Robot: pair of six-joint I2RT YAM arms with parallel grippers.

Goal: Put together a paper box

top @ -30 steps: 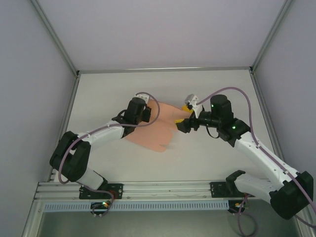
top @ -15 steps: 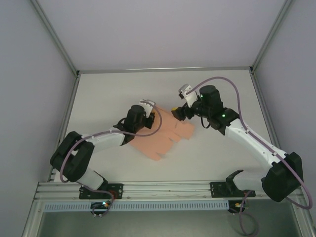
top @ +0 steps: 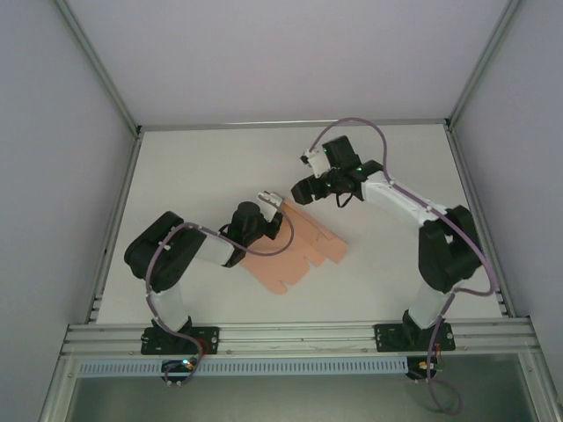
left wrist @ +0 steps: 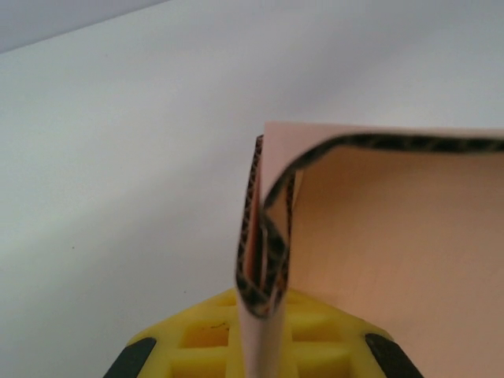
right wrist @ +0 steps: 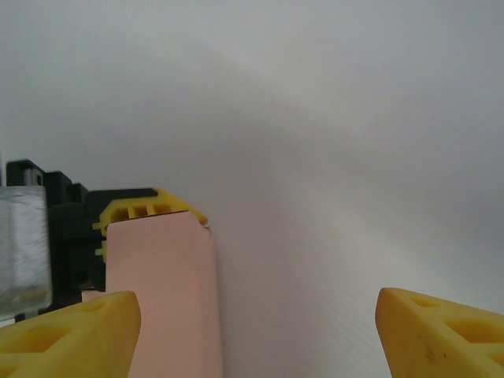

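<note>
Firstly, the paper box (top: 303, 251): a flat die-cut sheet of thin salmon-pink card with notched tabs along its near edge. It is laid on the white matt table top (top: 202, 167) near the middle, between the two arms. Its far right edge is lifted off the surface and doubled over on itself (the layers are seen edge-on in the left wrist view).

Left gripper (top: 276, 211): a black two-finger pincer with yellow pads (left wrist: 323, 342), clamped on the folded flap of the paper box (left wrist: 394, 260). The flap is held upright between the pads.

Right gripper (top: 303, 186): a like pincer, placed just beyond the far corner of the sheet. Whether the card is touched cannot be told from above. Its jaws are spread wide with nothing held between them. In the right wrist view the yellow fingertips (right wrist: 67, 335) are set at the two lower corners, and the pink card (right wrist: 161, 303) and the left gripper (right wrist: 134, 211) are seen ahead on the left.

Aluminium frame rail (top: 299, 334): fixed along the near edge of the table, with both arm bases bolted to it.
</note>
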